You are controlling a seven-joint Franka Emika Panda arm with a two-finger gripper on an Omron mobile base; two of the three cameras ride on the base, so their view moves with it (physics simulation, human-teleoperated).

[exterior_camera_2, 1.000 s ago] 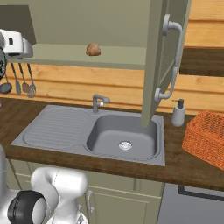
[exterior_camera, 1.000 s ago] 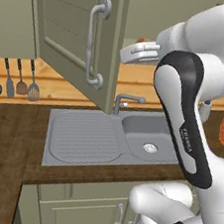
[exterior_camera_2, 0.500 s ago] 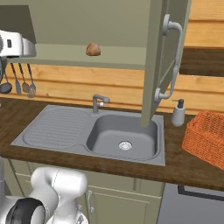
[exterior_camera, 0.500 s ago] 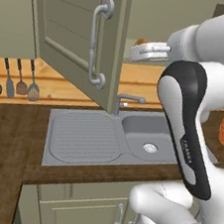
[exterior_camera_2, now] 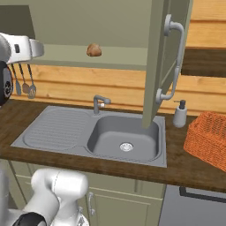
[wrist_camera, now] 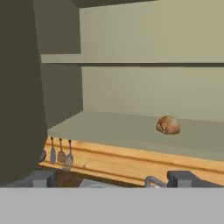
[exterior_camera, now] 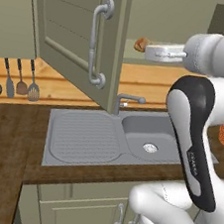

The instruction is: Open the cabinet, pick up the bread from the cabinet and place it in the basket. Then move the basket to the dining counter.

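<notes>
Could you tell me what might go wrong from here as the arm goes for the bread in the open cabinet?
1. The bread is small and rounded and sits well back on the lower shelf; the open pincer could nudge it and roll it farther in.
2. The open door hangs out over the sink, close beside the arm; a wide swing might strike it.
3. The basket sits on the far side of the other open door, so carrying the bread across may clip that door.

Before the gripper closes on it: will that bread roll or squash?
The bread is a small rounded lump alone on the flat shelf, so a nudge could roll it. It looks light and probably soft; a hard pinch may dent it. The gripper is open, clear of it.
</notes>
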